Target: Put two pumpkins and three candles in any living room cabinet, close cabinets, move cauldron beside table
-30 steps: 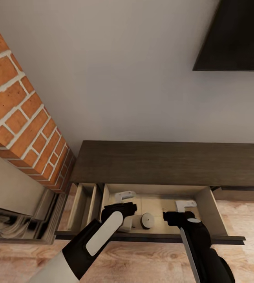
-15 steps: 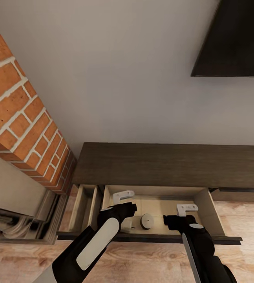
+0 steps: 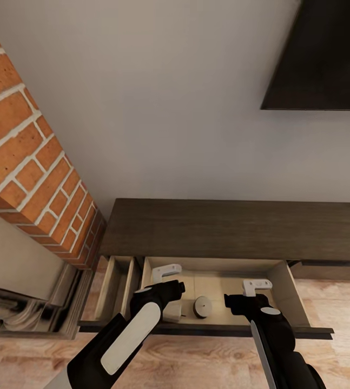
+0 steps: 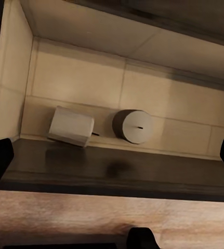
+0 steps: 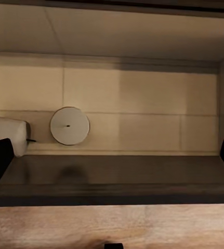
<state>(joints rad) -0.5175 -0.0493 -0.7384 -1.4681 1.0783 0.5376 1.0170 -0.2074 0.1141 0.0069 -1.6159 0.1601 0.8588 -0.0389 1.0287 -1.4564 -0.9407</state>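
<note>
The dark-brown cabinet (image 3: 234,227) stands against the wall with its left drawer (image 3: 291,294) pulled out, pale wood inside. Two candles are in that drawer. One candle (image 3: 202,306) (image 4: 132,125) (image 5: 69,125) stands upright. The other candle (image 3: 172,312) (image 4: 70,127) (image 5: 7,134) lies on its side beside it. My left gripper (image 3: 170,285) (image 4: 112,161) hovers open over the drawer's front edge near the lying candle, holding nothing. Over the right half of the drawer, my right gripper (image 3: 244,296) (image 5: 112,155) is open and empty too. No pumpkins or cauldron are in view.
A brick fireplace column (image 3: 28,156) rises at the left, close to the cabinet's end. A dark screen (image 3: 326,59) hangs on the wall at upper right. The cabinet's right drawer front (image 3: 331,268) is shut. Wood floor (image 3: 196,362) lies below the drawer.
The view has shifted slightly. My left gripper has drawn back a little toward the drawer's front edge. Both candles lie as before.
</note>
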